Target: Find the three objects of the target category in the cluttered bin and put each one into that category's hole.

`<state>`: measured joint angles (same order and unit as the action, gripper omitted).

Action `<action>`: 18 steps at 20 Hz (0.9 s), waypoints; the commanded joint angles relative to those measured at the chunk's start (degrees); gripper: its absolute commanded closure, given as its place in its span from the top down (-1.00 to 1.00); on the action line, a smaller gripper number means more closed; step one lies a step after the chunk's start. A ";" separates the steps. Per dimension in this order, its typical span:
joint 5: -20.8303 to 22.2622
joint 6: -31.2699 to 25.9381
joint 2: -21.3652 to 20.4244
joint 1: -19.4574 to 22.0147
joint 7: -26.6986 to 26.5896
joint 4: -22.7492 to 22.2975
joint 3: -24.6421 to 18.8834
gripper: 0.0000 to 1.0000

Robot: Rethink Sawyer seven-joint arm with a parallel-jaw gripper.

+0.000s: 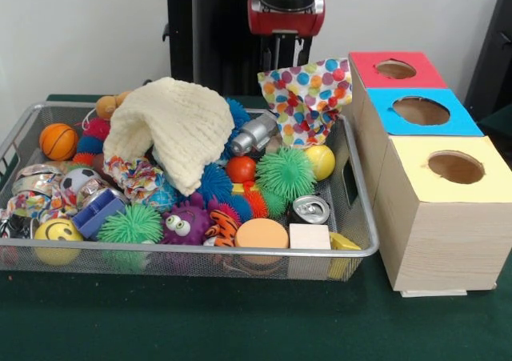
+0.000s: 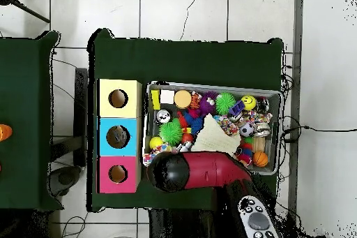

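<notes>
A: Status, claw [image 1: 286,45]?
B: At far right corner of wire mesh bin [image 1: 364,245], front view. Polka-dot cloth bag [image 1: 307,98] sits right under it, sticking up from the clutter. Cannot tell if it's pinching the bag; tips hidden behind fabric.
A: Target holes?
B: Wooden box w/ three round holes [image 1: 436,209], just beside bin's right wall. Tops: red [image 1: 396,69] farthest, blue [image 1: 422,110] mid, yellow [image 1: 455,167] nearest.
A: Obstructions?
B: Cream knit cloth [image 1: 172,125] draped over bin centre, covering items. Around it: green spiky ball [image 1: 286,174], small orange basketball [image 1: 58,141], yellow smiley ball [image 1: 58,231], purple googly-eyed toy [image 1: 186,223], silver drink can [image 1: 310,209], wooden cube [image 1: 310,237]. Overhead: red arm [image 2: 202,170] blocks bin's near edge. Green tabletop [image 1: 240,317] under all.
</notes>
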<state>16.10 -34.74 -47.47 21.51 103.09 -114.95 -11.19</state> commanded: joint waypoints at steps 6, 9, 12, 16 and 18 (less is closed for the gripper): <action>-1.59 5.82 5.21 -2.68 11.04 2.07 3.39 1.00; -3.28 6.48 4.58 -3.90 13.37 1.03 4.77 1.00; -6.31 3.50 1.23 -4.55 14.94 -0.37 6.17 1.00; -7.83 0.03 -2.50 -4.80 13.54 -0.76 7.97 1.00; -8.14 0.23 -2.38 -4.90 12.56 -0.49 8.19 1.00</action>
<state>11.60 -32.36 -47.21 16.72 103.09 -115.45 -5.28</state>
